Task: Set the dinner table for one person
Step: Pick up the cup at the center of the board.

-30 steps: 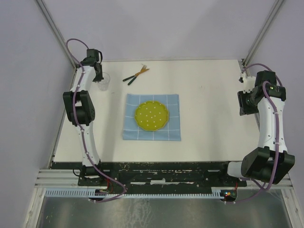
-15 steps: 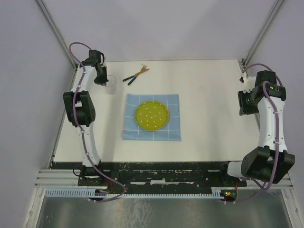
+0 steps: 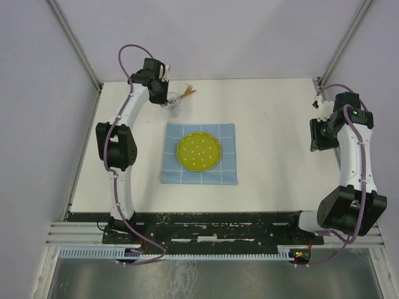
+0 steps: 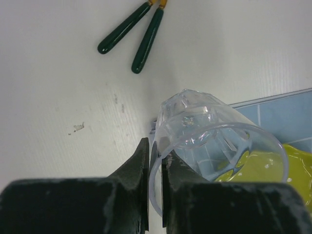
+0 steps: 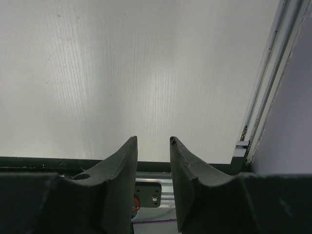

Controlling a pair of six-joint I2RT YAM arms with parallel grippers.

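My left gripper is shut on the rim of a clear plastic cup, one finger inside and one outside. The cup tilts over the dinner table near the far-left corner of the light-blue gridded cloth. A yellow-green plate lies on the cloth. Two pieces of cutlery with dark green handles lie just beyond the cup. My right gripper stands open over bare tabletop at the right edge, nothing between its fingers.
Metal frame posts rise at the far corners. A rail runs along the table's right edge beside the right gripper. The arm bases sit on the dark bar at the near edge.
The left arm has carried the cup rightward from the far-left corner to beside the cutlery and the cloth's corner. The right arm has hardly moved.
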